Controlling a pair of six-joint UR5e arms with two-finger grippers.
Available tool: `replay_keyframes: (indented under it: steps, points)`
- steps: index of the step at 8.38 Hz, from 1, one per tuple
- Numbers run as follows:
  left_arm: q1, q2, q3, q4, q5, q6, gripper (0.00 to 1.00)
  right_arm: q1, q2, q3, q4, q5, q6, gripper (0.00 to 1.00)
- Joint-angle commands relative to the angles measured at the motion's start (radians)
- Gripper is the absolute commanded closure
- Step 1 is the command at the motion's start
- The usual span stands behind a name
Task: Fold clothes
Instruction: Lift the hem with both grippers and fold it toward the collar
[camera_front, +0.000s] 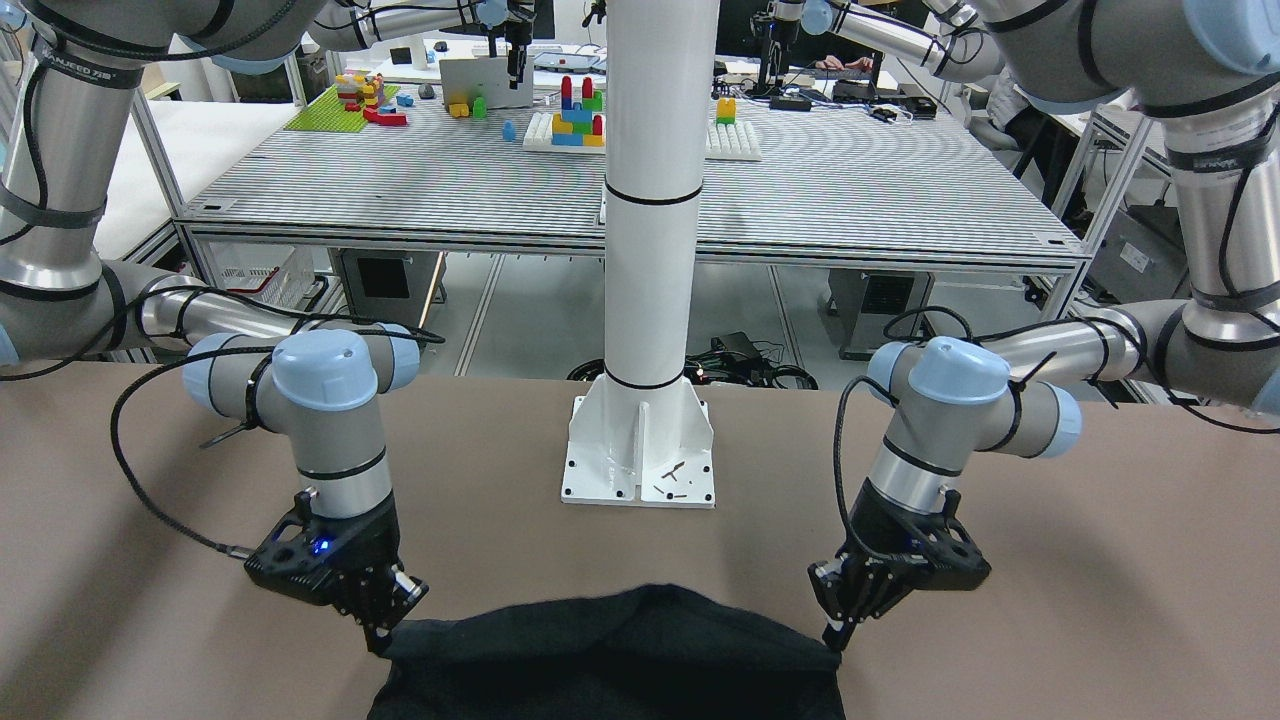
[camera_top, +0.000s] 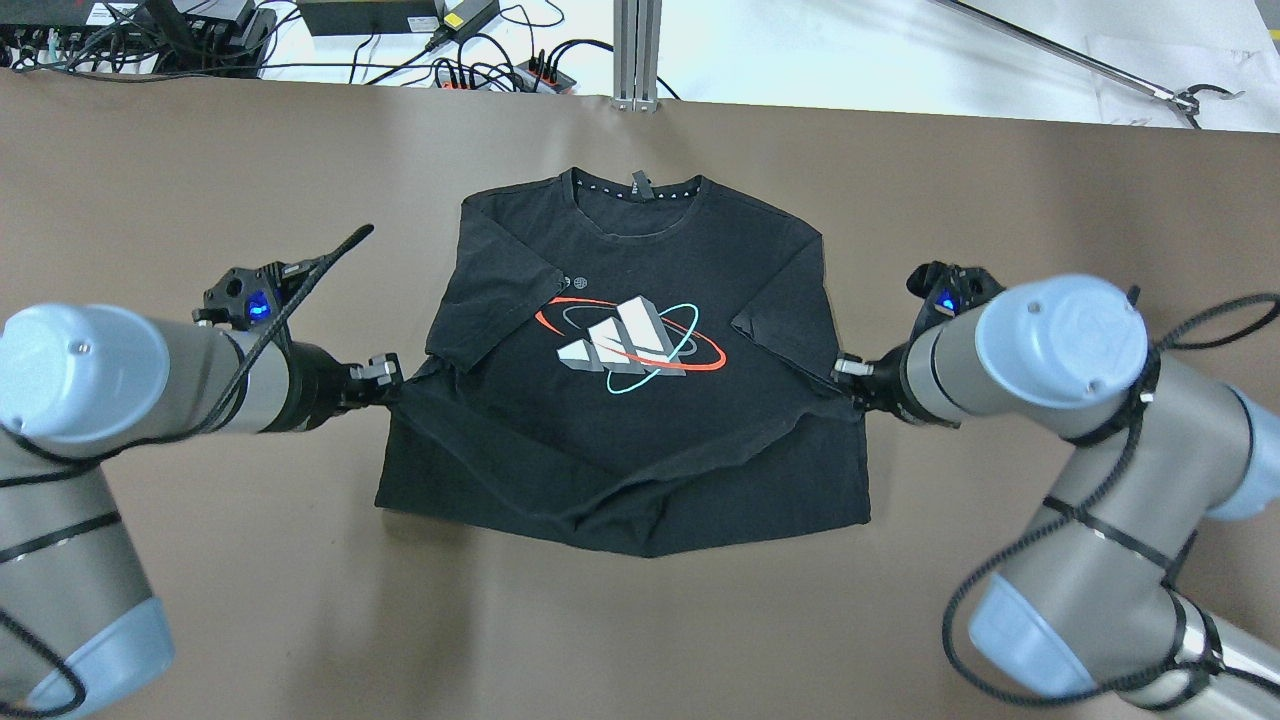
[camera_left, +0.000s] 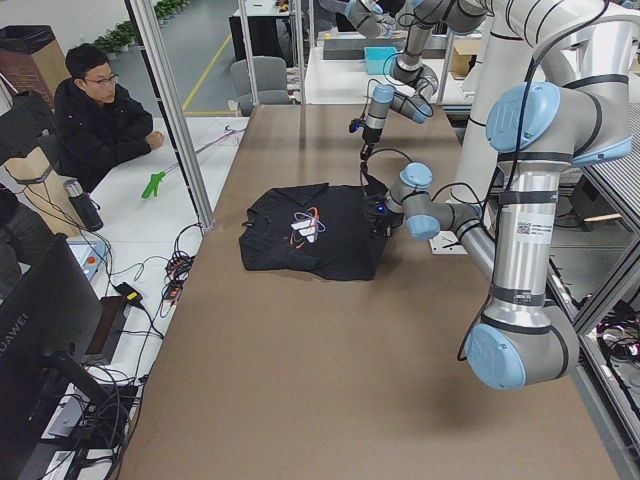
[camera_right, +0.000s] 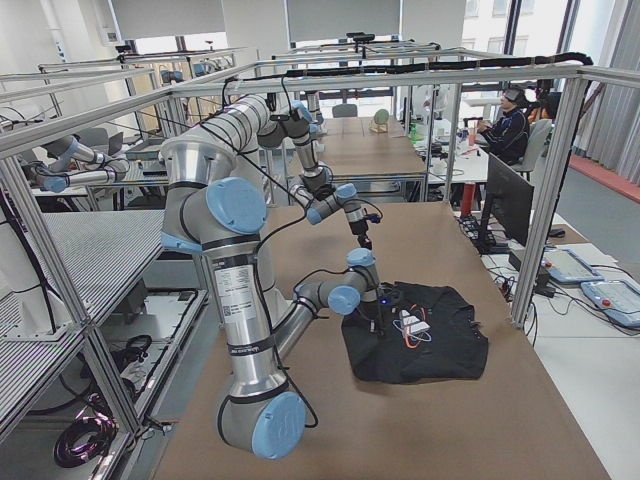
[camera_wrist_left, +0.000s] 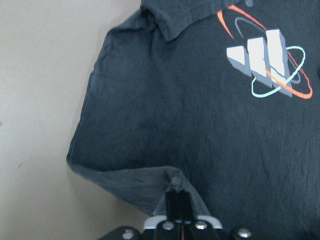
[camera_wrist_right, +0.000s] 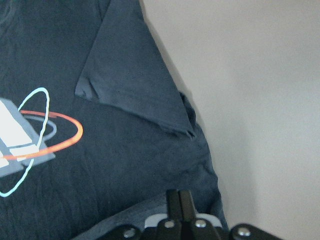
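The clothes are one black T-shirt (camera_top: 620, 440) with a white, red and teal logo, front up, its lower part held up off the brown table (camera_top: 220, 610), collar at the far side. My left gripper (camera_top: 388, 376) is shut on the shirt's left side edge, and the left wrist view shows its fingertips (camera_wrist_left: 176, 197) pinching a fold of cloth. At the opposite side edge my right gripper (camera_top: 843, 372) is shut on the fabric too, its fingertips (camera_wrist_right: 180, 200) closed over the cloth. A slack fold sags between the two grippers towards the shirt's near edge. In the front-facing view the shirt (camera_front: 610, 660) lies between both grippers.
The white pillar's base plate (camera_front: 638, 470) is bolted to the table on the robot's side of the shirt. Cables and power strips (camera_top: 450, 50) lie beyond the far edge. A seated person (camera_left: 95, 120) watches from the far side. Another table holds toy bricks (camera_front: 572, 118).
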Motion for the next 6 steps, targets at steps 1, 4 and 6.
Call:
replay_keyframes:
  steps: [1,4,6]
  points:
    - [-0.131,-0.109,0.164,0.002,-0.061,0.048,1.00,0.147,0.140,-0.216,-0.018,0.018,-0.154,1.00]
    - [-0.177,-0.158,0.216,0.002,-0.062,0.045,1.00,0.181,0.159,-0.263,-0.012,0.014,-0.185,1.00]
    - [-0.195,-0.163,0.216,0.002,-0.062,0.042,1.00,0.195,0.197,-0.307,-0.007,0.008,-0.197,1.00]
